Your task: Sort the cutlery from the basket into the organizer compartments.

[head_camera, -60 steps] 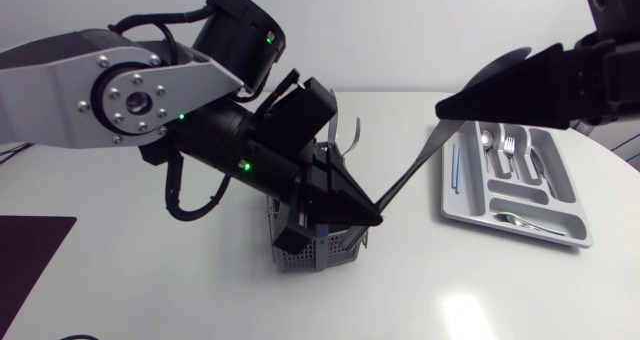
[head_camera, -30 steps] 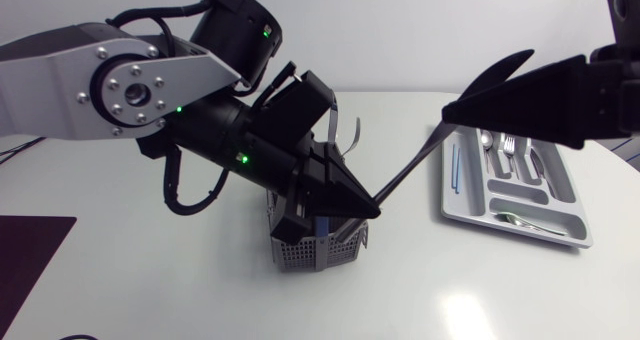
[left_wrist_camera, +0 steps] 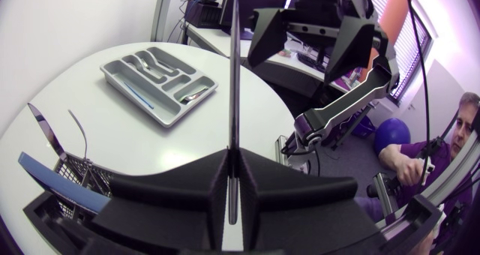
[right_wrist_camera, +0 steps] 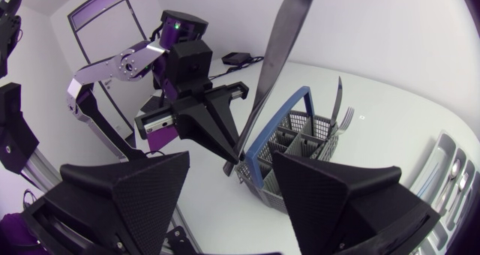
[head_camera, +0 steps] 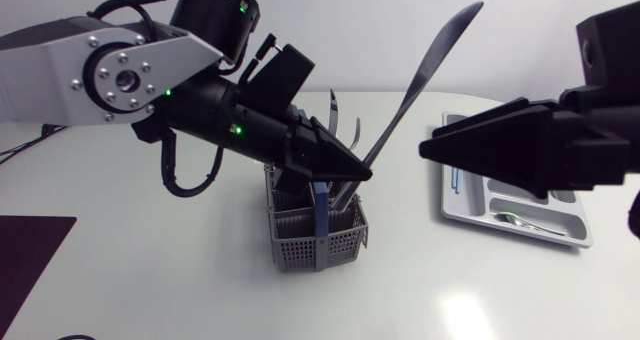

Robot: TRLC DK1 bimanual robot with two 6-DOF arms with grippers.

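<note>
Jutting upward, the knife (head_camera: 434, 65) sits pinched between the left jaws.

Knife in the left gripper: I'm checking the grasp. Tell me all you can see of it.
Slim, shiny metal knife, narrow handle widening to a blade. The left gripper is shut on its lower handle, holding it tilted, blade up, above the basket. Nothing else touches it; the open right gripper is apart from it.
</note>
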